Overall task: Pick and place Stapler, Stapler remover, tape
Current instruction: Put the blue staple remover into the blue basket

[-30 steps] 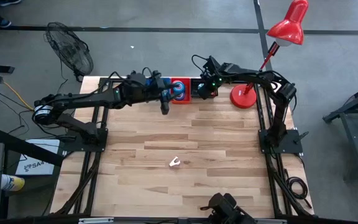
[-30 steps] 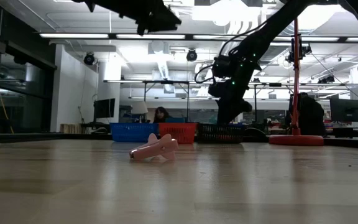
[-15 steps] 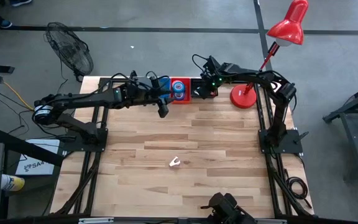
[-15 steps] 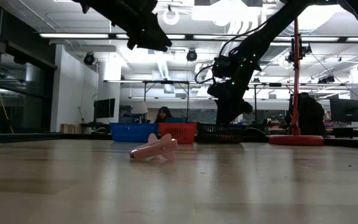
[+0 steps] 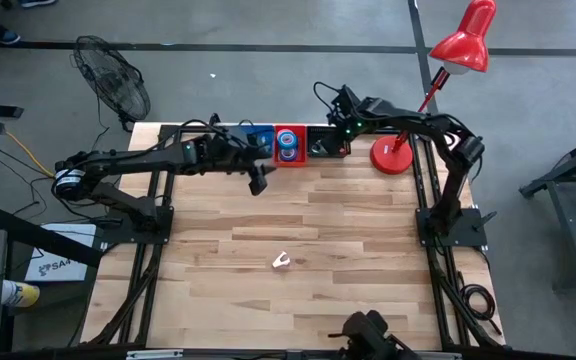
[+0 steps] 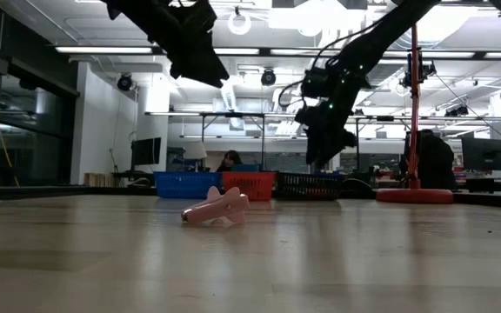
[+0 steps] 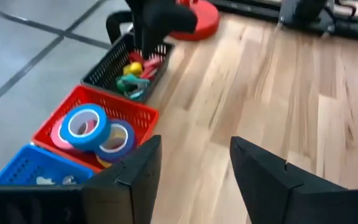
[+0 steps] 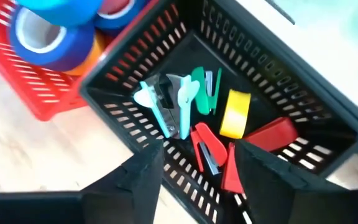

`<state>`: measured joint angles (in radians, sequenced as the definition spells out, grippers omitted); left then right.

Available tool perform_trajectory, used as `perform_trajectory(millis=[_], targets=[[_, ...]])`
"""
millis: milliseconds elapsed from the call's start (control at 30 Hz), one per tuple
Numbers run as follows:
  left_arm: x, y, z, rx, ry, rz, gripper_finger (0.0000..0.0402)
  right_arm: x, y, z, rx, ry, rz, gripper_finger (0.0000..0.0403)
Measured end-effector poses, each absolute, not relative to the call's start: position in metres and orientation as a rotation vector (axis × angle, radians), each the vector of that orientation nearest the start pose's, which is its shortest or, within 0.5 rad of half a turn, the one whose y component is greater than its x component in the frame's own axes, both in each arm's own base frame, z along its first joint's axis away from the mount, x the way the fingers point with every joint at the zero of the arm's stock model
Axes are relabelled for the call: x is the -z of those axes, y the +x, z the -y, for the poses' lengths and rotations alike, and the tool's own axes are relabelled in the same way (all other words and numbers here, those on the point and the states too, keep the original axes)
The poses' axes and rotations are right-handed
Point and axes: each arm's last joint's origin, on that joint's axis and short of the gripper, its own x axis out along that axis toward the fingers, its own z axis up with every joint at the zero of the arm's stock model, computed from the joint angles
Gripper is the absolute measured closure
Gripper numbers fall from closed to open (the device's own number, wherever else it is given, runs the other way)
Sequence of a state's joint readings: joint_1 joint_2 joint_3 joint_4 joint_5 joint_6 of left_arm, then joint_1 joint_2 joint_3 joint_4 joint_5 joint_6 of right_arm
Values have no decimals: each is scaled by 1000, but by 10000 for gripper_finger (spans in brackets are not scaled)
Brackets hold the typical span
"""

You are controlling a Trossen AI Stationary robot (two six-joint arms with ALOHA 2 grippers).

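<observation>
No legible writing on tape (image 7: pixel 86 126)

Blue and pink tape rolls (image 7: pixel 95 132) fill a red basket (image 7: pixel 134 113) between a blue basket (image 7: pixel 27 167) and a black basket (image 8: pixel 303 118); a pale, perhaps pinkish staple remover (image 5: pixel 281 262) lies on light striped wood (image 5: pixel 348 260).

Three baskets stand in a row at the far edge of the table (image 5: pixel 368 260): the left basket (image 5: pixel 260 136), the middle basket (image 5: pixel 290 160) and the right basket (image 5: pixel 322 152). The tape rolls (image 7: pixel 95 129) lie in the middle basket. Staplers and stapler removers (image 8: pixel 194 118) lie in the right basket. A lamp (image 5: pixel 392 156) stands to the right of the baskets. One stapler remover (image 5: pixel 281 262) lies alone near the middle of the table, well apart from the baskets.
</observation>
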<state>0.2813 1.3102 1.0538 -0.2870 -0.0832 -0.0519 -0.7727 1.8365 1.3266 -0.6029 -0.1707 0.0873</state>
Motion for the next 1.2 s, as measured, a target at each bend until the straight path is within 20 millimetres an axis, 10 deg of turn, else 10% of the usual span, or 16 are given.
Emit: perform_trajectory(millis=[867, 1200], targets=[[-275, 245, -49, -264, -10, -1035, 149, -305, 219, 202, 604, 523, -919, 178], [-278, 248, -51, -307, 9, -982, 149, -309, 229, 190, 572, 391, -929, 178]])
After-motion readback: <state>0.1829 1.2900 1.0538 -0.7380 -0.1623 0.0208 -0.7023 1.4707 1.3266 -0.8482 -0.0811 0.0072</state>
